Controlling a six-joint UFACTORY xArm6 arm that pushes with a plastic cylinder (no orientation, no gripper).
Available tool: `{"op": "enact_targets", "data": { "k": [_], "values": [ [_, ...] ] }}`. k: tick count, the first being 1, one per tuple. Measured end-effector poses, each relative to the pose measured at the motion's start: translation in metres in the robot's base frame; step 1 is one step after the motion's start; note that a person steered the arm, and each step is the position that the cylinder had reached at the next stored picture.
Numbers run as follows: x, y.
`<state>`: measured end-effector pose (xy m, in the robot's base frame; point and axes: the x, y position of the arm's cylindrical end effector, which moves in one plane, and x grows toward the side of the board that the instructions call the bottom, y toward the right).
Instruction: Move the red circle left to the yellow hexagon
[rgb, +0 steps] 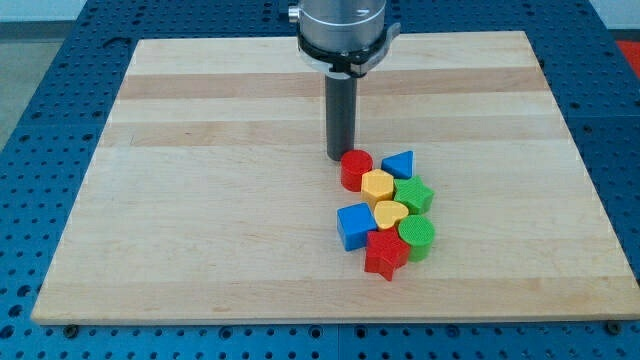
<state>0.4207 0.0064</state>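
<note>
The red circular block is touched at its upper-left edge by the tool, my tip, a graspless rod; it already abuts the yellow hexagonal block, so little repositioning is judged left.

Worktop: pale wood, visible grain in lengthwise bands, smooth matt finish. Surround: blue perforated sheet. Rod: dark, matt; collar above: polished metal, glossy. Red circle, yellow hexagon, green blocks: plastic-looking, ribbed sides, slight sheen.
</note>
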Motion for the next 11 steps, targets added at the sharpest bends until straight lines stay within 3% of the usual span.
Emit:
{"op": "enact_targets", "data": {
  "k": [2,5,9,11],
  "values": [
    [-0.014,0.025],
    [0.006,0.039],
    [0.026,-0.004],
    [0.001,-0.036]
  ]
}}
